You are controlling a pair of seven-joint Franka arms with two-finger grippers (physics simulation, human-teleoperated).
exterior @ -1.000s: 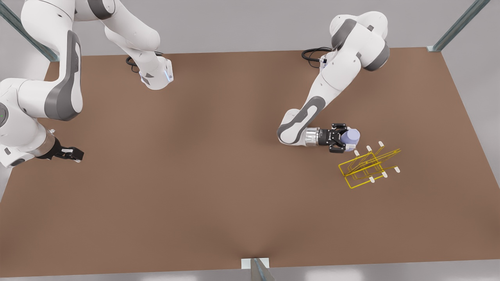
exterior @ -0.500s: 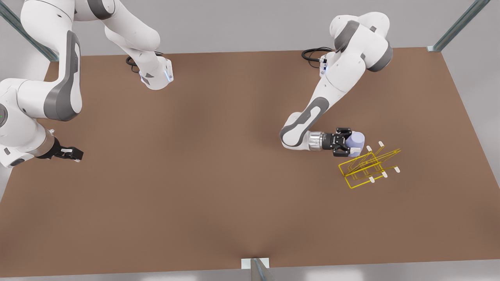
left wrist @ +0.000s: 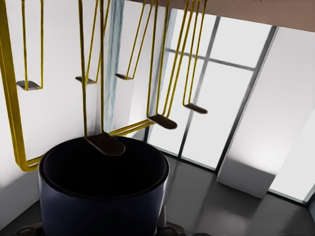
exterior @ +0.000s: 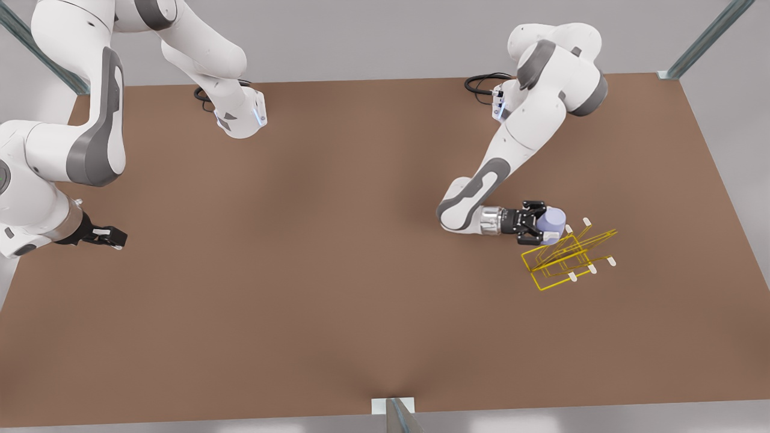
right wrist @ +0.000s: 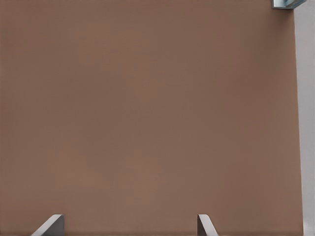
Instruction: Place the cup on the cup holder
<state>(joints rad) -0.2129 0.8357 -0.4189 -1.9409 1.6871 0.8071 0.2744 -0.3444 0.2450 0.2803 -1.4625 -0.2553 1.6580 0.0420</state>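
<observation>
Over at the front view's right side of the desk (exterior: 301, 270), my left claw (exterior: 537, 223) was clamped on the cup (exterior: 551, 220), held upside down with its open mouth facing the cup holder (exterior: 565, 260) and one white-tipped prong (left wrist: 104, 143) right at the rim. I figured the trick was keeping that prong centred while sliding on slowly, letting go only once seated. My right claw (exterior: 103, 236) just waited near the opposite edge, fingers (right wrist: 49, 226) spread wide.
</observation>
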